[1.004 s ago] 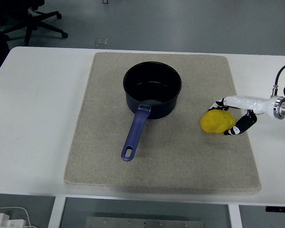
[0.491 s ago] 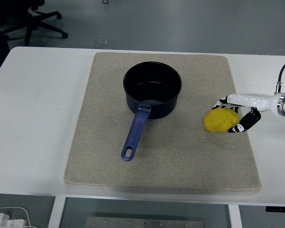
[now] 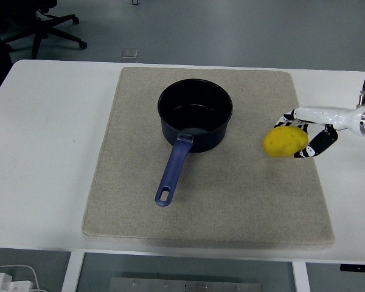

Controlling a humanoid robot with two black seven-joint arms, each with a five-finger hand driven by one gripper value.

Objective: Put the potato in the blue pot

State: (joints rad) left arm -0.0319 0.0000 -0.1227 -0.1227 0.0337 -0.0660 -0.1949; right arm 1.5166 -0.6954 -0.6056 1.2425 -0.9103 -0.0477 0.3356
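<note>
A yellow potato [image 3: 285, 141] is held in my right hand [image 3: 304, 134], lifted a little above the beige mat [image 3: 231, 201], right of the pot. The hand's fingers [image 3: 310, 146] curl around the potato's right side. The blue pot [image 3: 194, 115] stands upright on the mat's middle back, empty, with its blue handle [image 3: 173, 171] pointing toward the near edge. The left arm is out of view.
The mat lies on a white table [image 3: 42, 152]. A black office chair [image 3: 42, 27] stands on the floor behind the table's far left corner. A white cable [image 3: 12, 277] shows below the table's near left edge.
My right hand has lifted the potato off the mat and drawn it slightly up and to the right. The pot has not moved.
</note>
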